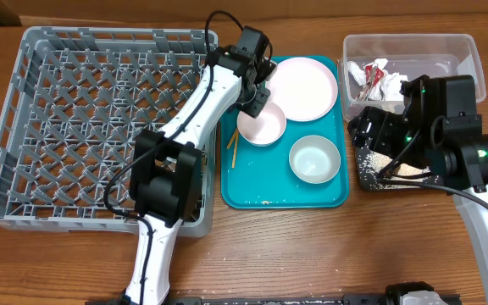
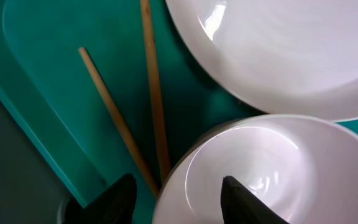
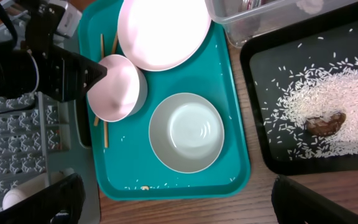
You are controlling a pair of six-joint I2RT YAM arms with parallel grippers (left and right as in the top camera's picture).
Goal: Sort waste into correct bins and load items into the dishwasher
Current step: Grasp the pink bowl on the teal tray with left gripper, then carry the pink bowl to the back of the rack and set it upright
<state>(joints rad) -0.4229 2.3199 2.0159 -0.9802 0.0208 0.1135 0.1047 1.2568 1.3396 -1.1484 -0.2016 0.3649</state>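
Note:
My left gripper (image 1: 257, 106) (image 2: 176, 199) is open over the teal tray, one finger inside and one outside the rim of a white bowl (image 1: 265, 127) (image 2: 253, 162) (image 3: 117, 87). The pale plate (image 1: 302, 87) (image 2: 291, 50) (image 3: 163, 28) lies just behind it. The second bowl (image 1: 314, 158) (image 3: 186, 132) sits at front right. The chopsticks (image 1: 235, 148) (image 2: 154, 93) (image 3: 105, 134) lie left of the bowl. My right gripper (image 1: 367, 135) (image 3: 179, 205) is open and empty, high above the tray's right edge. The black tray (image 1: 371, 178) (image 3: 272, 143) holds rice (image 3: 328, 99) and a brown lump (image 3: 326, 123).
The grey dish rack (image 1: 83, 127) (image 3: 11, 124) stands left of the teal tray (image 1: 252, 191) (image 3: 166, 180); a small white cup (image 3: 11, 198) shows in its near corner. The clear tub (image 1: 413, 47) at back right holds a red wrapper (image 1: 371, 80) and tissue (image 1: 379, 66).

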